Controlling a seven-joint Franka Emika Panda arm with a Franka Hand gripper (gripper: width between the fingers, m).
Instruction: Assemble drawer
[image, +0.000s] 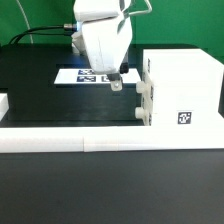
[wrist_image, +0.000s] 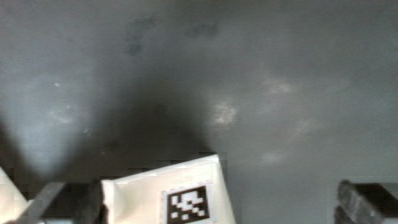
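The drawer shell (image: 182, 88) is a tall white box at the exterior view's right, with a square tag (image: 185, 118) on its front. Two knobbed trays (image: 146, 104) sit in its left face, one above the other, knobs pointing left. My gripper (image: 117, 82) hangs just left of the shell, close to the upper tray. In the wrist view the gripper (wrist_image: 210, 204) is open, its dark fingers (wrist_image: 370, 200) far apart. A white tagged part of the drawer (wrist_image: 164, 198) lies between them, close to one finger, with a wide gap to the other.
The marker board (image: 82, 75) lies flat on the black table behind the gripper. A long low white border wall (image: 90, 138) runs along the front. A white block (image: 3, 103) sits at the exterior view's left edge.
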